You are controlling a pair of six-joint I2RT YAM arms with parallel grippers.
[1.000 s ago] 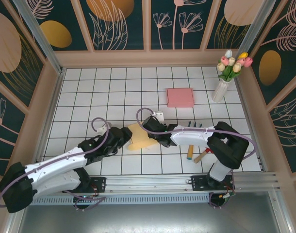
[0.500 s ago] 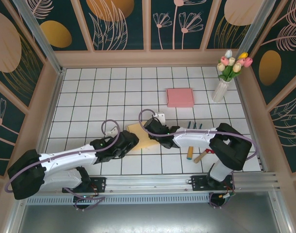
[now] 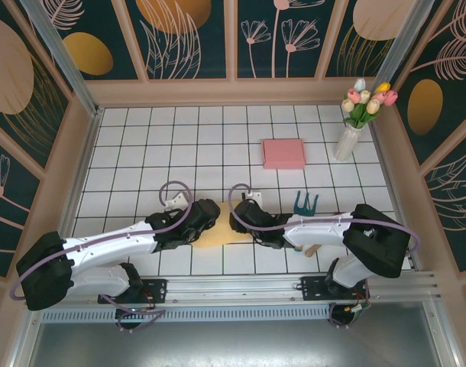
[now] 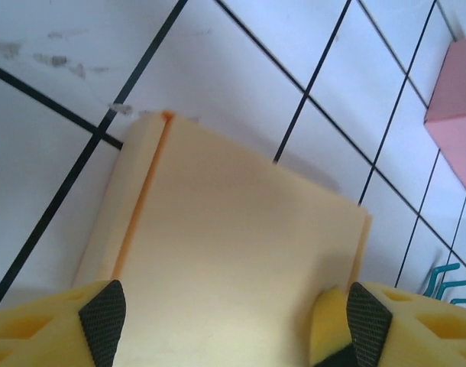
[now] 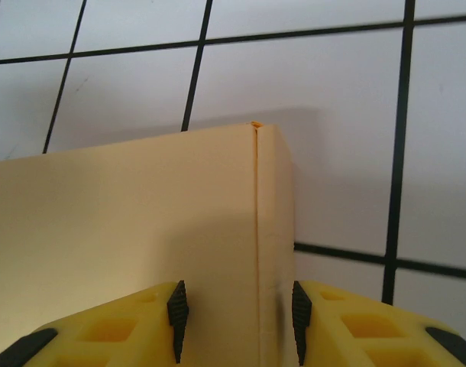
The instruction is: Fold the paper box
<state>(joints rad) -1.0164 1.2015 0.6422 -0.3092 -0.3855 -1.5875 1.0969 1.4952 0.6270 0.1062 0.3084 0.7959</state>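
The paper box [image 3: 220,235] lies flat on the tiled table as a cream sheet with an orange crease line, between my two grippers. My left gripper [image 3: 208,217] is at its left end. In the left wrist view the box [image 4: 233,245] spans the whole gap of the left gripper [image 4: 235,315], which is open wide with a pad at each side edge. My right gripper [image 3: 239,222] is at the box's right end. In the right wrist view the right gripper [image 5: 238,317] stands open over the box [image 5: 141,222], straddling its narrow folded edge strip.
A pink box [image 3: 283,153] lies further back, and a vase of tulips [image 3: 347,138] stands at the back right. A teal hooked rack [image 3: 305,203] and a wooden-handled tool [image 3: 313,248] lie right of the right gripper. Walls enclose the table.
The grippers have come closer together at the box and the right one has shifted toward the near edge. The box now lies flatter and nearer. The teal rack is uncovered.
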